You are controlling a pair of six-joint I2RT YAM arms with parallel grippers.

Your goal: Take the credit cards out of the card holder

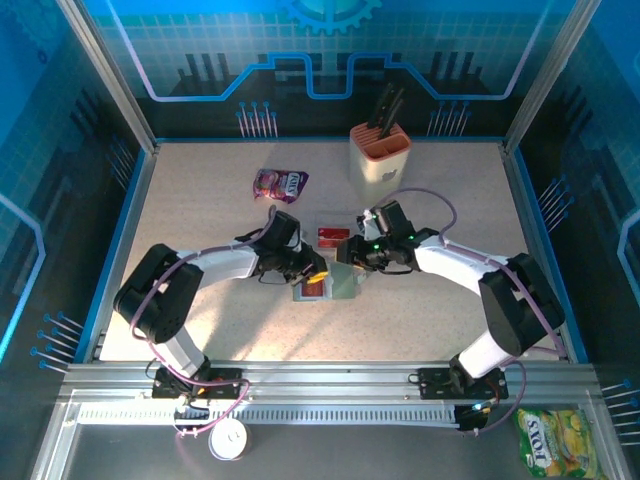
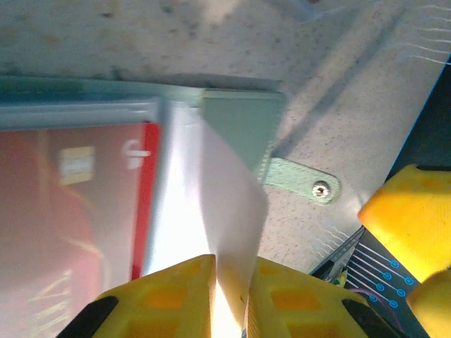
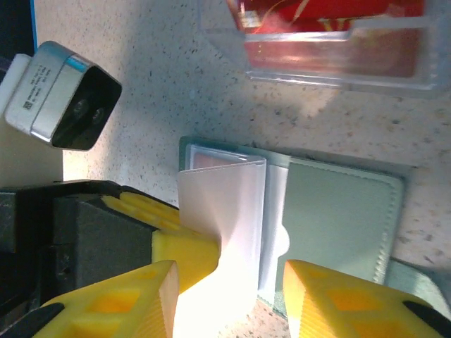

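Speckled beige table (image 1: 200,215) inside a blue-walled booth.

Nearest, below the rail: a yellow-green snack bag (image 1: 548,437) at right, its lower edge cut off by the frame. A white round object (image 1: 228,440) at left, too small to identify.

The 2 arms meet mid-table.

Left gripper (image 2: 229,266): fingers pinched almost together on a pale thin sheet (image 2: 222,211).
- Glare washes the sheet out, so I cannot tell whether it is a card or a flap of the holder.
- Its lower end is hidden between the pads.
- The right wrist view shows it standing up from the holder, creased along its top.

Right gripper (image 3: 229,273): fingers partway apart, nothing seen clamped. From its own camera the sheet sits in the gap; whether it touches them cannot be made out.

Card holder (image 1: 345,285): unfolded on the table under both grippers, sage-green, with its snap tab (image 2: 304,182) lying flat.
- Beside the green panel, a clear sleeve (image 3: 331,63) covers 1 red card (image 2: 70,190), blurred and cut off at the left.
- Whether more cards are tucked inside cannot be told.

Just beyond the grippers, a clear plastic case with something red inside (image 1: 332,237) lies on the table.

Farther back: a purple pouch (image 1: 280,183), then a beige knife block (image 1: 380,155) with dark handles near the far edge.
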